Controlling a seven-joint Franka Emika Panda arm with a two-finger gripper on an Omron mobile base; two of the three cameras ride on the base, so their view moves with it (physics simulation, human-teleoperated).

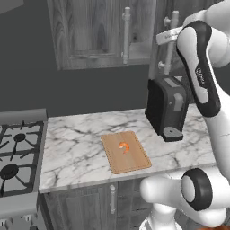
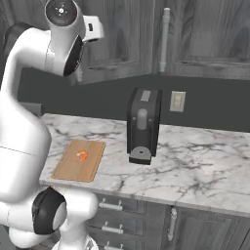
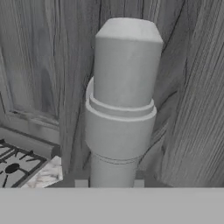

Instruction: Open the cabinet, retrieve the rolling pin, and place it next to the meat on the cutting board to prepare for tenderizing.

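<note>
Stage: early, first step. The retrieve and place steps are not yet done.

Lower left of the left base view: stove (image 1: 18, 152), dark cast grates over grey burners. Beside it runs the counter (image 1: 72, 134), white marble with grey veins, glossy.

Centre: cutting board (image 1: 134, 164), a flat light-brown wooden rectangle with rounded corners and a thin rim groove. It lies flat on the marble. The meat (image 1: 124, 147) sits near the middle of it, small, orange and curled.

Upper centre: cabinet (image 1: 90, 31), dark grey wood grain, framed door panels. Whether a door is ajar I cannot tell. The rolling pin, by my judgement, is inside.

Right of centre: coffee machine (image 1: 166, 108), a boxy black body on the counter.

Upper right: my gripper (image 3: 110, 181) is at the door's handle (image 3: 122, 100), a matte silver stepped cylinder with a chamfered end, one tip on either side of it. Whether my fingers clamp the bar or have let go I cannot tell.
</note>
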